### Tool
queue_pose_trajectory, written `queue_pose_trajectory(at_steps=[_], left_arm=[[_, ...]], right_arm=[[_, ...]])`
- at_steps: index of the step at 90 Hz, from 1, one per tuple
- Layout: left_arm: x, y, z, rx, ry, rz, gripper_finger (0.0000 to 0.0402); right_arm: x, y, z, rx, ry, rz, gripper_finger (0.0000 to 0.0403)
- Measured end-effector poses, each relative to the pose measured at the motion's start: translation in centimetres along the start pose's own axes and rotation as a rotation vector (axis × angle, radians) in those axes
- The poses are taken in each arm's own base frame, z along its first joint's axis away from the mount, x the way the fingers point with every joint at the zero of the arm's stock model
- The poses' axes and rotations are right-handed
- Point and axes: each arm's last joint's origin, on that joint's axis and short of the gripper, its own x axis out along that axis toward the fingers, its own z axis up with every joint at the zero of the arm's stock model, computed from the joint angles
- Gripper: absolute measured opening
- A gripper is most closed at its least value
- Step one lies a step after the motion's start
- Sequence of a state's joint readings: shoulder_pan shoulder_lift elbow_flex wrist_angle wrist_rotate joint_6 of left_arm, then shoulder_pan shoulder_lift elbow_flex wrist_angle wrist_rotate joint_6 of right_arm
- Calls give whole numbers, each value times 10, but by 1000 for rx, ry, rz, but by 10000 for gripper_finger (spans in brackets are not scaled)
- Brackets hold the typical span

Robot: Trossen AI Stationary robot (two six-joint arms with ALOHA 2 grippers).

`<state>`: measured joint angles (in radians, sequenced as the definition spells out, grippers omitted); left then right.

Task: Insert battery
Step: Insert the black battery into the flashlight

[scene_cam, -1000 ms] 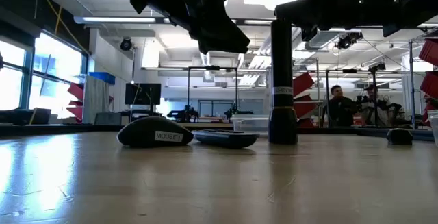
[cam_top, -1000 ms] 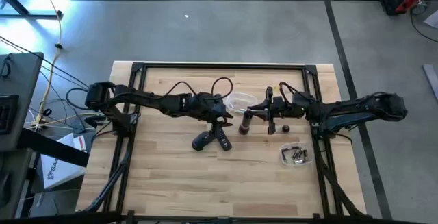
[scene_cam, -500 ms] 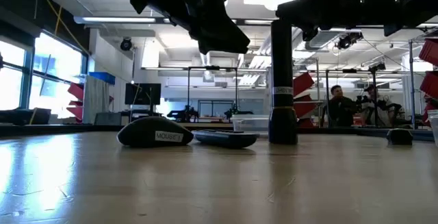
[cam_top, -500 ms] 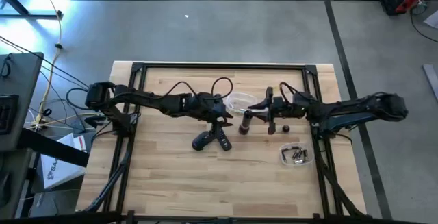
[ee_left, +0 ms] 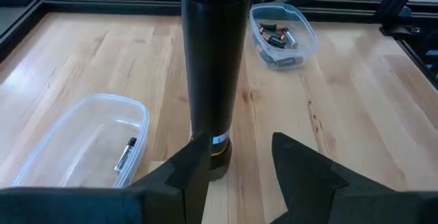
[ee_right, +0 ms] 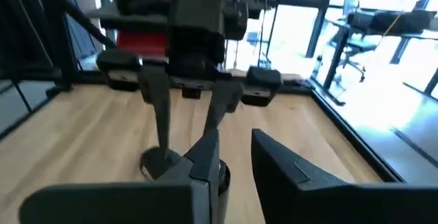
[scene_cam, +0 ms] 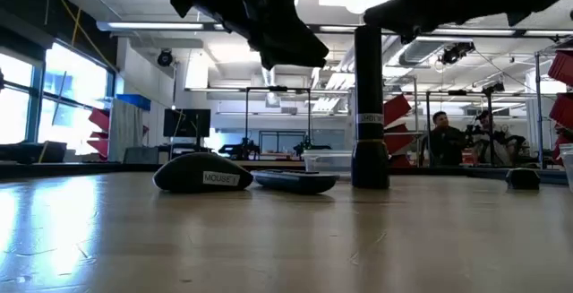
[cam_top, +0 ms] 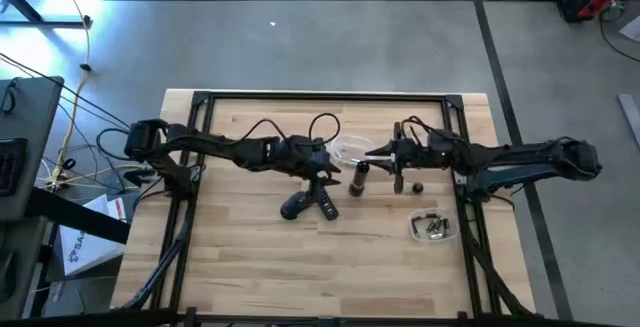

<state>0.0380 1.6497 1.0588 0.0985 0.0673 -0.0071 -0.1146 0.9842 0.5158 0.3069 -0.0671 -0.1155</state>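
High view gives me the flashlight (cam_top: 358, 178) standing upright mid-table, between my two grippers. My left gripper (cam_top: 326, 193) hangs over the mouse (cam_top: 294, 206), jaws apart; its wrist view looks straight at the flashlight body (ee_left: 212, 73), fingers (ee_left: 195, 162) spread either side and not touching it. My right gripper (cam_top: 384, 153) sits above the flashlight's top, jaws apart. One battery (ee_left: 125, 153) lies in the near clear tub (ee_left: 41, 157); more batteries (cam_top: 435, 226) lie in the small container (cam_top: 417, 231) nearby.
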Motion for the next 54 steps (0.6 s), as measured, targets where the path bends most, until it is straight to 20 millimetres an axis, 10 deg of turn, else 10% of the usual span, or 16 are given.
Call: queue_pose_trajectory(at_steps=[54], left_arm=[[0,0,1,3,-7,0,136]], right_arm=[[7,-1,-4,-6,170,6,0]])
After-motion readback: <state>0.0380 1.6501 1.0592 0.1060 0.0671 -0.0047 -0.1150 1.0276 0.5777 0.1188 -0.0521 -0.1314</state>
